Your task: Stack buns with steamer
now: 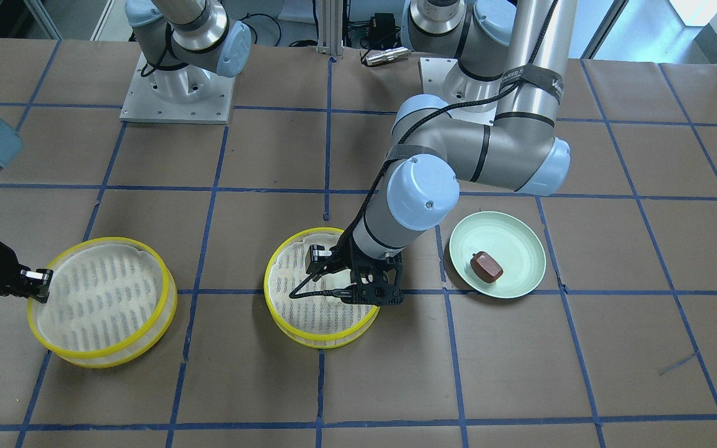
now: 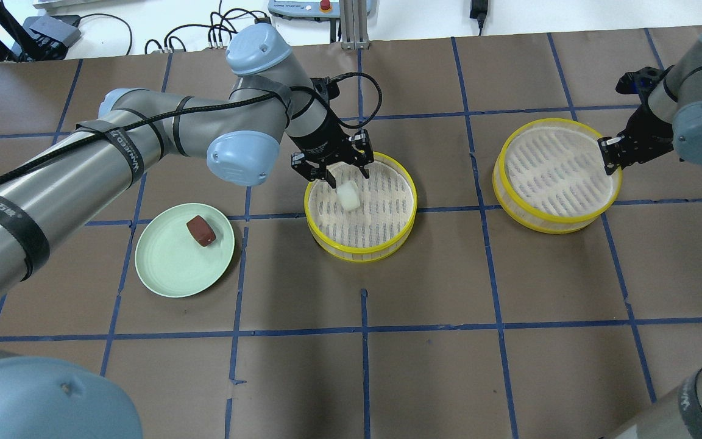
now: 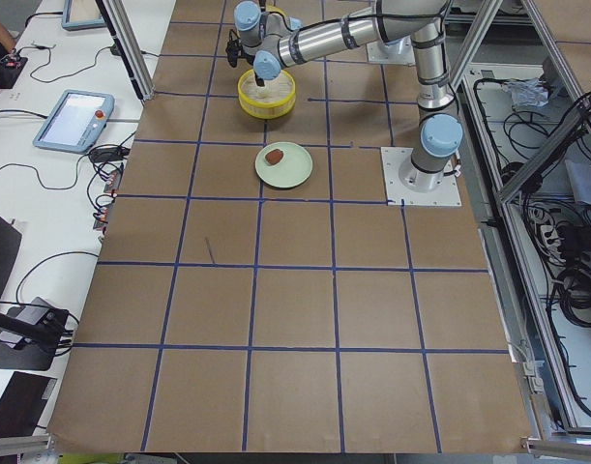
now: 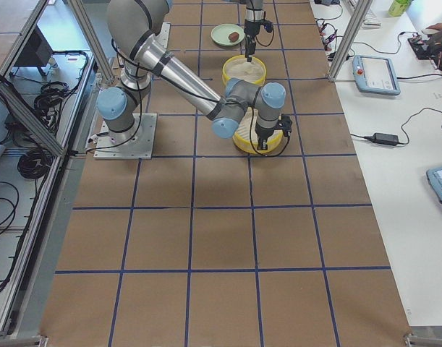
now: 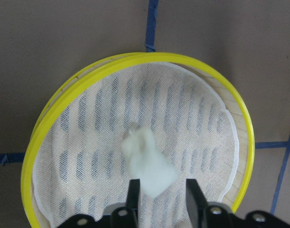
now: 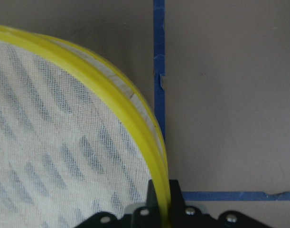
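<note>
**Left gripper [image 5: 162, 186] straddling the white bun [image 5: 149, 164]**

Its claw is spread wide, tips on either side of the bun, which sits on the mesh of the middle steamer [image 5: 45, 137]. Brown bun [image 2: 201, 230] is on the green plate [image 2: 168, 274] (well apart). Right gripper [image 6: 160, 202] pinches the other steamer [image 6: 135, 118] by its yellow rim.

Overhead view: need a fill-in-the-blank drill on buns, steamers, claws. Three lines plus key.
1. Under the left claw, the middle steamer holds exactly ___ bun: the white bun.
2. The reddish-brown bun lies on the plate, whose colour is pale ___.
3. The right claw grips the rim of the other steamer, which holds ___ buns.
Missing words: one; green; zero.
</note>
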{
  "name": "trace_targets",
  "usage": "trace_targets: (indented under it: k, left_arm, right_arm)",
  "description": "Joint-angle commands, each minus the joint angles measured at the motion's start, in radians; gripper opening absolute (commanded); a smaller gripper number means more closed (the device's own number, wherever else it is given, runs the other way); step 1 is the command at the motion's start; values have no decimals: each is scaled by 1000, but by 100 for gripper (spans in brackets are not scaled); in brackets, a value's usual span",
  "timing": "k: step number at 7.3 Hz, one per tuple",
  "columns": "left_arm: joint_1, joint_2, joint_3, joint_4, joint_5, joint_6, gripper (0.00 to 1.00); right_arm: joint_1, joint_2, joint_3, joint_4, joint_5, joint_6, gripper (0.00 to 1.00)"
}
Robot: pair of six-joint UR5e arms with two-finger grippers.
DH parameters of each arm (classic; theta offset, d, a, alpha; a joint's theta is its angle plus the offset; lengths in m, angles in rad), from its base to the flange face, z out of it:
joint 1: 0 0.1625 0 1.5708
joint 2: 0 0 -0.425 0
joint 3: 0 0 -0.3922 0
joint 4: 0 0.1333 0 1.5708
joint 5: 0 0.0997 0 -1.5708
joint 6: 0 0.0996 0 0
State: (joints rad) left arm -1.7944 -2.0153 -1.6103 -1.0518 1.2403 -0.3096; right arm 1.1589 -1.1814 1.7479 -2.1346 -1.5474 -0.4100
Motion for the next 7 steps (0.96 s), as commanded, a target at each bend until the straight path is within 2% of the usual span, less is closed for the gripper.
trace_targets:
  k: [1,3,4,5,6,7]
  left_arm:
    - [60,36,-2,-5,83,112,100]
    - [215,79,-39,-127,210,556,100]
    - [296,82,-77,-140,211,712,100]
    - [346,81,-127,-131,247,804,99]
    - [354,66,-158,-105,386,854,90]
    - [354,55,-183,-93,430,851,88]
  right_arm:
    - [101,-44,-25,21,-35,130,14]
    - [235,-67,-63,79,-22,368,15]
    - [316,-69,-94,120,-20,498,15]
    - [396,-69,-103,119,-20,617,15]
    - [453,-67,-108,119,-20,705,15]
    - [488,-69,-104,122,-10,761,15]
